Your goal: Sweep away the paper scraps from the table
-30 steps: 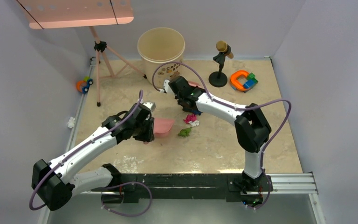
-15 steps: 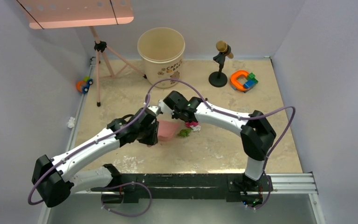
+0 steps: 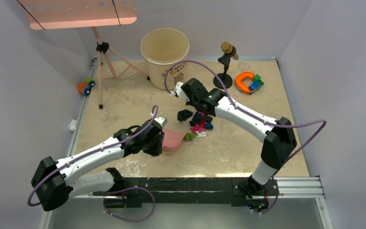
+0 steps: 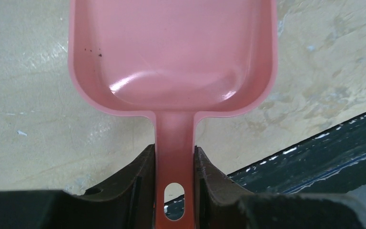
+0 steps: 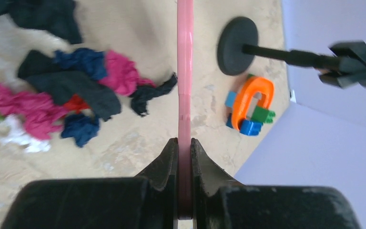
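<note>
Magenta, black paper scraps (image 3: 198,125) heaped between left pincer's (image 4: 174,164) dustpan (image 3: 173,140), right pincer (image 5: 184,149).

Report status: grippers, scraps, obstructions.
Left gripper shut on pink dustpan handle, pan empty. Right gripper shut on thin pink tool. Paper scraps heaped at pan's mouth, none inside. Nothing between pile and pan.

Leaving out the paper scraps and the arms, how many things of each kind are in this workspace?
Cream round bucket: 1
Gold microphone on black stand: 1
Pink tripod stand: 1
Pink plastic dustpan: 1
Thin pink flat tool: 1
Orange, blue and green toy-block cluster: 1
Small orange-and-blue toy: 1
Total: 7
</note>
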